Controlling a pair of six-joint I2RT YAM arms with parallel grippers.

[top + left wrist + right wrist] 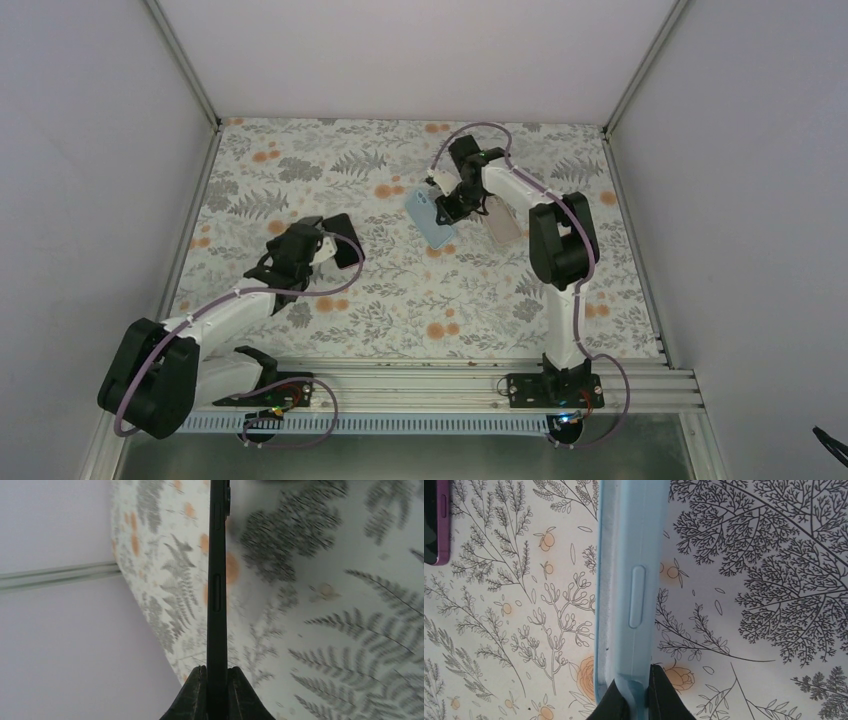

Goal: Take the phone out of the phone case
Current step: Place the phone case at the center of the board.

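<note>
Left gripper (216,674) is nearest, clamped on one end of the black phone (217,590). The phone is held edge-on over the floral table (350,630), side buttons showing. It looks bare, already out of its case. Likely stiff, slick and breakable if dropped, so pinch the flat faces, not the buttons.

Farther out, right gripper (638,681) is clamped on the rim of the light blue phone case (624,580). Case is probably soft, bendy, light and grippy; hold it by a side wall.

Top view shows phone and case well apart; wrist views give only thin edges. The right wrist view shows a purple-cased device (438,520) at the frame corner.
</note>
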